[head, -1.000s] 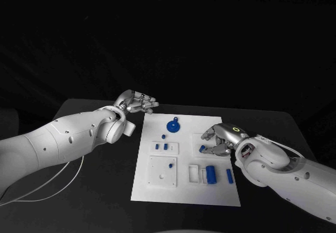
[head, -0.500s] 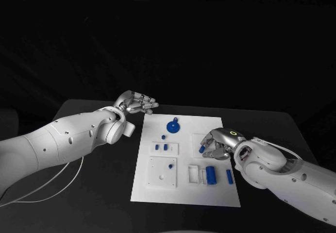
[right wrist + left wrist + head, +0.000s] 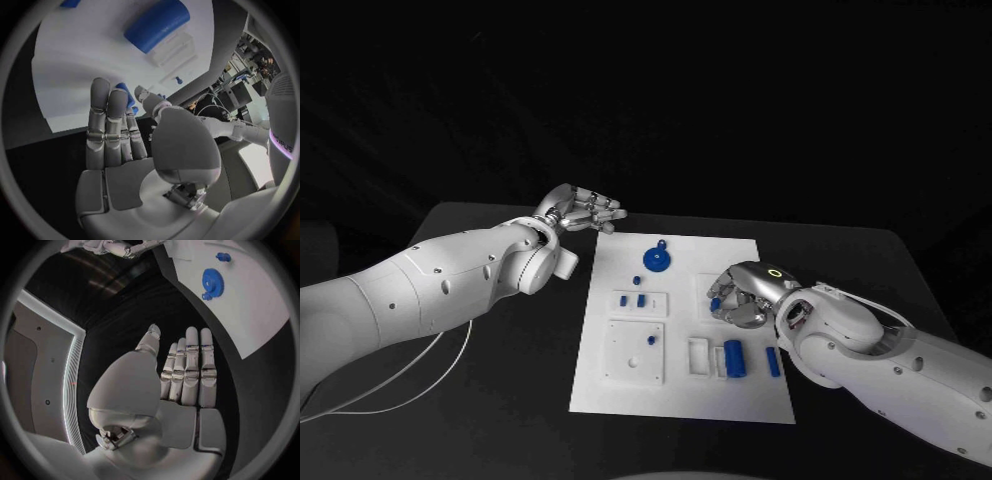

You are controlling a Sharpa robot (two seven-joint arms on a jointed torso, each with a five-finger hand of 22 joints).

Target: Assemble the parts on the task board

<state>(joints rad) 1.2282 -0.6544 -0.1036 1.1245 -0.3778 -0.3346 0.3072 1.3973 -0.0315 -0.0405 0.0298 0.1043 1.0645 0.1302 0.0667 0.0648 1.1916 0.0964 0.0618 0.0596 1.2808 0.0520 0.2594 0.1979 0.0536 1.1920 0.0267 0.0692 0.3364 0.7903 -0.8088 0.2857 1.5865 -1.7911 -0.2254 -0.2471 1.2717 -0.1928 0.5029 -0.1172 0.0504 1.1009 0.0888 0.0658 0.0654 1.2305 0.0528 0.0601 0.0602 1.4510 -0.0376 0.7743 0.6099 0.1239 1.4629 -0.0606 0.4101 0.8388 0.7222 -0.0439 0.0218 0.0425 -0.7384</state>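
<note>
Black table [image 3: 488,400]; right hand's fingers [image 3: 728,300] pinch blue part [image 3: 715,303].

White rounded arms, silver fingers [image 3: 190,367], thin white cable [image 3: 401,385].

a lab: cabled equipment racks [image 3: 240,95] beside a black table [image 3: 488,390].

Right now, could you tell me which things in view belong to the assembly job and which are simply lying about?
Part of the job:
- task board
- blue gear
- blue cylinder
- small blue pieces
- right hand, low over the board's right side
- left hand, beyond the board's far left corner

Just lying about:
- white cable on the black table
</note>
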